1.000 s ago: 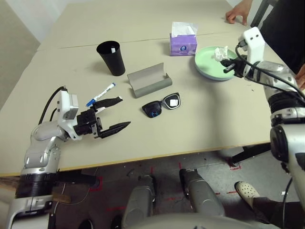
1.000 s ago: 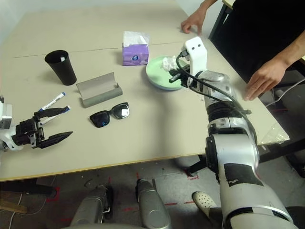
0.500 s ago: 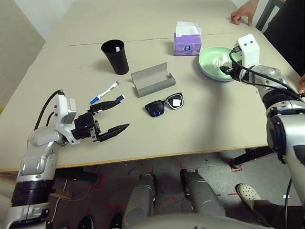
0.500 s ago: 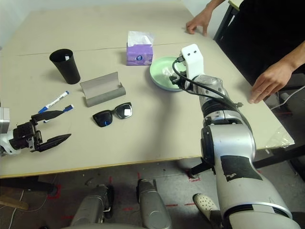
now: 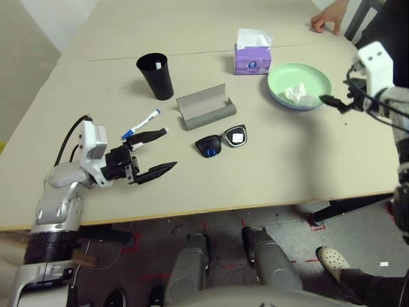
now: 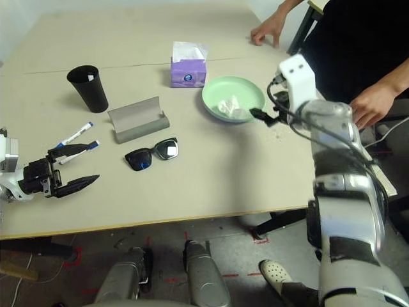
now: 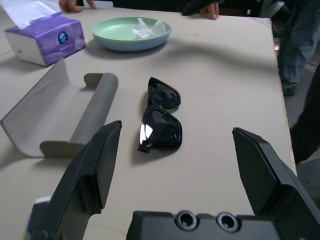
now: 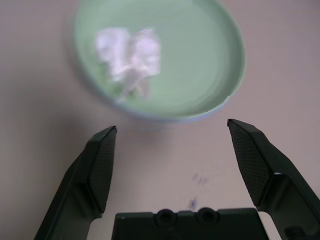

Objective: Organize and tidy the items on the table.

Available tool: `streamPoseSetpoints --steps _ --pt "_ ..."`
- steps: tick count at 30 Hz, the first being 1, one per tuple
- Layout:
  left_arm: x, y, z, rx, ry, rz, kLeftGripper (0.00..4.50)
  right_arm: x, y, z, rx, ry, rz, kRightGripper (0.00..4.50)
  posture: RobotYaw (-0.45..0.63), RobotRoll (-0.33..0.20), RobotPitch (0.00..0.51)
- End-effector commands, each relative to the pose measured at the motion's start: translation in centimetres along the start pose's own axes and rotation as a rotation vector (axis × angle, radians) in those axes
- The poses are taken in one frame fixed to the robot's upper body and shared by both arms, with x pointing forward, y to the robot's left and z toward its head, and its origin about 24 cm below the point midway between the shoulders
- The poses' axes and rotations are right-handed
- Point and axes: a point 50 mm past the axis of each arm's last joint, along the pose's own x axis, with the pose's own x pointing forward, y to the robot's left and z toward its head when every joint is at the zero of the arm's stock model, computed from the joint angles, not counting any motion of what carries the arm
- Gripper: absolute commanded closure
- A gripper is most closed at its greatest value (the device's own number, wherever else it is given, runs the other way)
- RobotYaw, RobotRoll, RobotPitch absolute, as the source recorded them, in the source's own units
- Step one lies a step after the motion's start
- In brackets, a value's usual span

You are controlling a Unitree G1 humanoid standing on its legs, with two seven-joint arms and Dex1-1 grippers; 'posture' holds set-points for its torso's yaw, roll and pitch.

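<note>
My right pincer hangs wide open and empty just beside the pale green round plate, where the crumpled white tissue lies. My left pincer, also spread wide and empty, hovers over the beige counter near the black sunglasses.

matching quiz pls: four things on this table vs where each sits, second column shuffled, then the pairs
Things:
1. crumpled tissue
2. sunglasses
3. black cup
4. tissue box

Places:
A. on the table just in front of the open glasses case
B. upright near the far left, beyond the two markers
C. inside the green plate
D. beside the far rim of the plate, by the table's seam

Pairs: 1-C, 2-A, 3-B, 4-D
</note>
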Motion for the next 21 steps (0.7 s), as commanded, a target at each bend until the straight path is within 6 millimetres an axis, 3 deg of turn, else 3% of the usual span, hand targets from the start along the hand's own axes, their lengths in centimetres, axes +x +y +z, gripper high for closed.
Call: streamPoseSetpoints --steps 1,8,21 --pt "-0.6 0.0 -0.3 -0.005 0.033 -0.020 0.00 -2.5 3.3 3.1 -0.046 -0.050 0.126 0.02 -0.16 0.000 0.177" --pt "-1.2 0.2 0.0 -0.002 0.051 -0.031 0.00 -2.2 11.1 7.2 -0.172 -0.040 0.397 0.02 -0.16 0.000 0.177" --pt "-5.6 -1.3 1.1 0.012 0.149 0.068 0.00 3.5 15.6 11.8 -0.562 -0.051 0.573 0.02 -0.07 0.000 0.175"
